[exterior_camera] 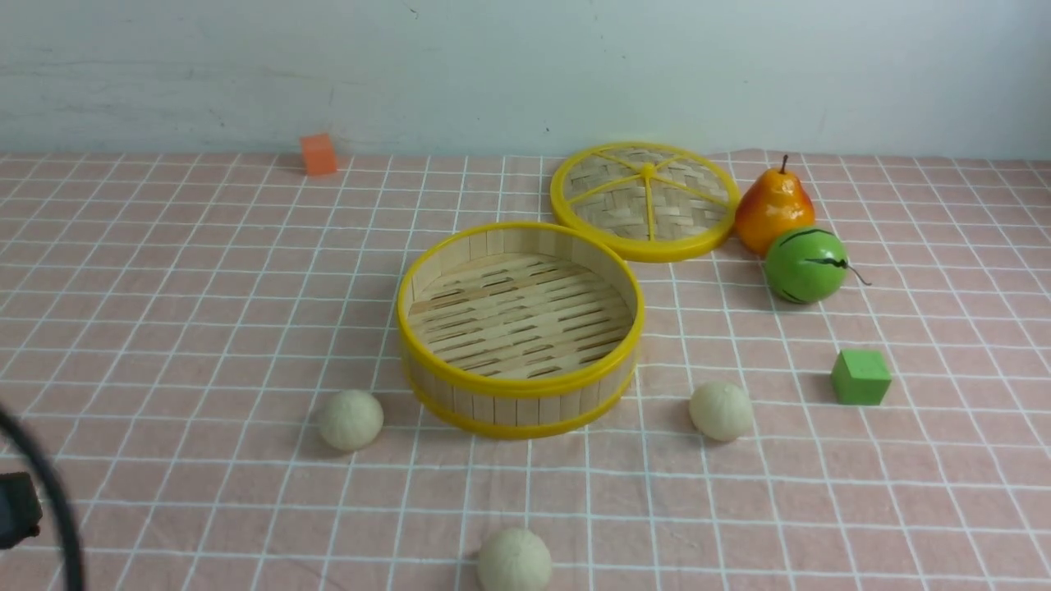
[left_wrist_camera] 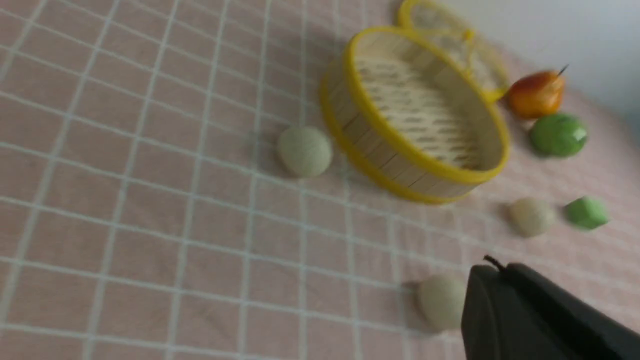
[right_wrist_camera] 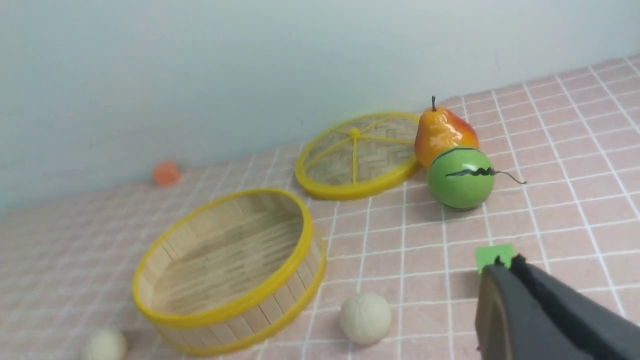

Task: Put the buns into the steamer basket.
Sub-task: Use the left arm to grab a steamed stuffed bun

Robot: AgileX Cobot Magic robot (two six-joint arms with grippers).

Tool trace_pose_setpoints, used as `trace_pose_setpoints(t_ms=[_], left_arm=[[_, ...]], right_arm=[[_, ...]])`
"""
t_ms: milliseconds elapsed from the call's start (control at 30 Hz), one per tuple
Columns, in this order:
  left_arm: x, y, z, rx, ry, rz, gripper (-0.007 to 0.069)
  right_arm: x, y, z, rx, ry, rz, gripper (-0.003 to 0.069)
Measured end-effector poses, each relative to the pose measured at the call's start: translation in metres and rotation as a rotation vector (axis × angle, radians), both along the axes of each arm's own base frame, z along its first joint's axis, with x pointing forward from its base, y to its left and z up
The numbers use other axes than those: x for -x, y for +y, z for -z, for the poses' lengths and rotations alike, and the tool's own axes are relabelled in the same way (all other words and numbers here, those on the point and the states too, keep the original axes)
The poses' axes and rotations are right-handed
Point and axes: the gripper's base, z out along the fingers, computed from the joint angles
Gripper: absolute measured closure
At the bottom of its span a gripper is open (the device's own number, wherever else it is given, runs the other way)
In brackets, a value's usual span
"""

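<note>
Nearest us a bun (exterior_camera: 513, 562) lies on the table (exterior_camera: 181, 328) in front of the steamer basket (exterior_camera: 493, 406), with a second bun (exterior_camera: 351, 419) just off its left side and a third bun (exterior_camera: 721, 410) off its right, all outside it, while we see our left gripper (left_wrist_camera: 492, 266) and right gripper (right_wrist_camera: 505, 262) pressed together, holding nothing.

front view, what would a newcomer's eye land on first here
The empty basket with yellow rims sits in the middle, its lid flat behind it to the right. Beside the lid, a glossy pear and green ball stand out against the pink checked cloth. Three pale buns lie around the basket's near side.
</note>
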Motion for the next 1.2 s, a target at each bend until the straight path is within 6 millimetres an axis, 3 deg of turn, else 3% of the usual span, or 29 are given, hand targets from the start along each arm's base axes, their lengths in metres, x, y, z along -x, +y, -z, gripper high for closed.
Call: trace_pose_setpoints(t_ms=[33,100,167,200,233,333,400,500,600,633,700,933,1067,1200], left_arm=[[-0.012,0.002,-0.005,-0.089,0.100,0.036,0.0638],[-0.030,0.002,-0.009,-0.177,0.221,0.088,0.0638],[-0.039,0.000,-0.011,-0.211,0.262,0.126,0.0638],[-0.056,-0.005,-0.007,-0.249,0.331,0.192,0.0638],[-0.058,-0.007,-0.008,-0.257,0.331,0.207,0.0638],[-0.087,-0.029,0.005,-0.339,0.418,0.346,0.0638],[-0.096,-0.036,0.009,-0.361,0.439,0.379,0.0638],[-0.125,-0.055,0.015,-0.408,0.459,0.404,0.0626],[-0.148,-0.065,0.018,-0.405,0.471,0.392,0.0586],[-0.164,-0.071,0.020,-0.401,0.478,0.381,0.0538],[-0.175,-0.076,0.021,-0.397,0.479,0.376,0.0492],[-0.238,-0.093,0.064,-0.481,0.511,0.367,0.0149],[-0.264,-0.095,0.095,-0.568,0.461,0.358,0.0070],[-0.279,-0.094,0.119,-0.574,0.467,0.306,0.0060]], right_arm=[[-0.015,0.002,-0.015,0.064,0.068,-0.062,0.0679],[-0.039,0.007,-0.023,0.126,0.207,-0.164,0.0679],[-0.053,0.011,-0.021,0.148,0.296,-0.232,0.0679],[-0.074,0.020,-0.020,0.179,0.395,-0.326,0.0679],[-0.075,0.023,-0.020,0.185,0.412,-0.352,0.0678],[-0.102,0.058,-0.009,0.315,0.577,-0.572,0.0675],[-0.106,0.072,-0.003,0.378,0.626,-0.643,0.0674],[-0.110,0.113,0.015,0.541,0.745,-0.780,0.0671],[-0.109,0.128,0.025,0.612,0.773,-0.812,0.0671],[-0.108,0.136,0.030,0.634,0.783,-0.824,0.0669],[-0.108,0.141,0.032,0.637,0.784,-0.827,0.0669],[-0.111,0.146,0.030,0.625,0.738,-0.820,0.0659],[-0.113,0.151,0.030,0.582,0.714,-0.820,0.0647],[-0.117,0.155,0.033,0.551,0.702,-0.805,0.0604]])
